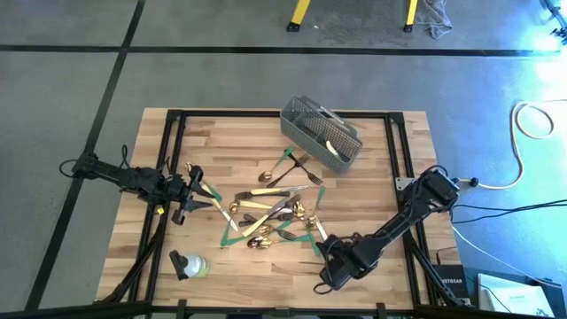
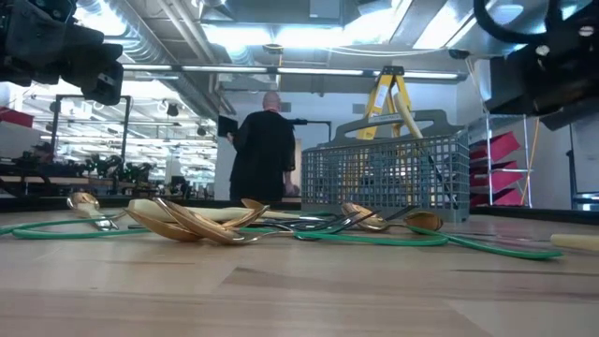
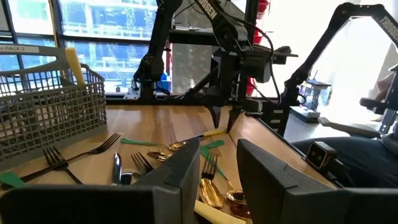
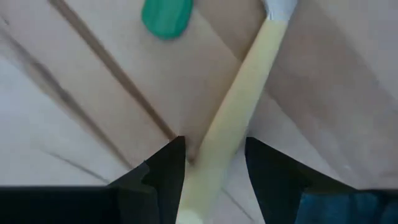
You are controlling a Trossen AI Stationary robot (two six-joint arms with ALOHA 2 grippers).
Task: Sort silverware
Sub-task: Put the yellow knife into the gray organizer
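The silverware [image 1: 270, 208] lies in a loose heap on the wooden table: gold spoons [image 2: 187, 223], dark forks [image 3: 62, 163] and cream-handled knives. My right gripper [image 4: 214, 146] points down at the heap's near right edge [image 1: 326, 251], open. Its fingers stand on either side of one knife's cream handle [image 4: 236, 118], which lies flat on the wood. From the left wrist view, its tips [image 3: 224, 121] hover just over that handle [image 3: 214, 132]. My left gripper [image 1: 190, 190] waits level above the table's left side, open [image 3: 217, 180], nothing between its fingers.
A grey mesh basket [image 1: 321, 133] stands at the far middle with a cream-handled knife [image 1: 332, 148] in it. Some of the silverware has green handles. A green and white object [image 1: 188, 264] lies near the front left. A person [image 2: 262, 150] stands beyond the table.
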